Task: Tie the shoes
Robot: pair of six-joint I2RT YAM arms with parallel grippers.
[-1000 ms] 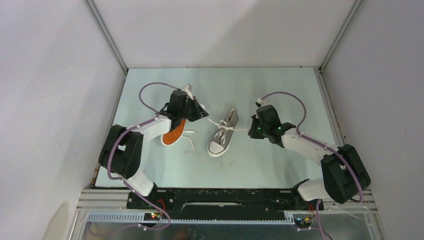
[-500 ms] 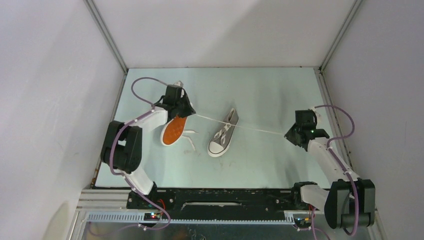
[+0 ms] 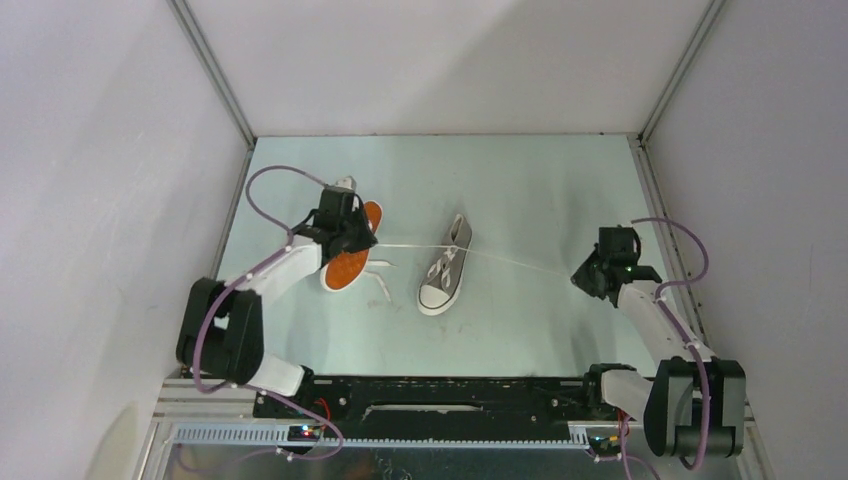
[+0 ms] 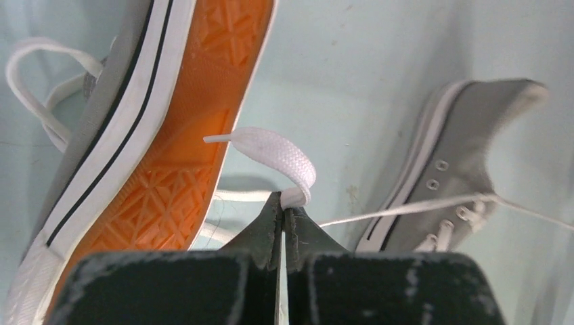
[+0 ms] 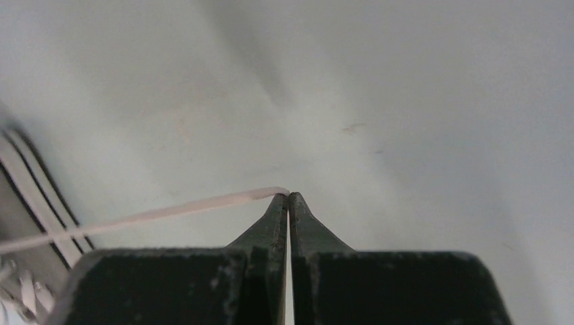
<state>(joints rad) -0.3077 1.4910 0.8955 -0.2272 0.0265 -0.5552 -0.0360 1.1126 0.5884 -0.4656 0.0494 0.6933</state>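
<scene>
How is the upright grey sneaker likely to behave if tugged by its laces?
Probably light: the sneaker is small, so the taut lace could drag it. Standing flat on the table, it seems unlikely to tip.

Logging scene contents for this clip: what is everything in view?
upright shoe: one, grey, white toe cap, table centre.
tipped shoe: one, grey, orange sole showing, left of it.
taut lace: one, white, from upright shoe to both claws.
loose lace: one, white, beside tipped shoe.
table: one, pale green.
left arm, right arm: white and black, near edge.
left claw: black, shut on taut lace, by tipped shoe.
right claw: black, shut on taut lace, table's right.
</scene>
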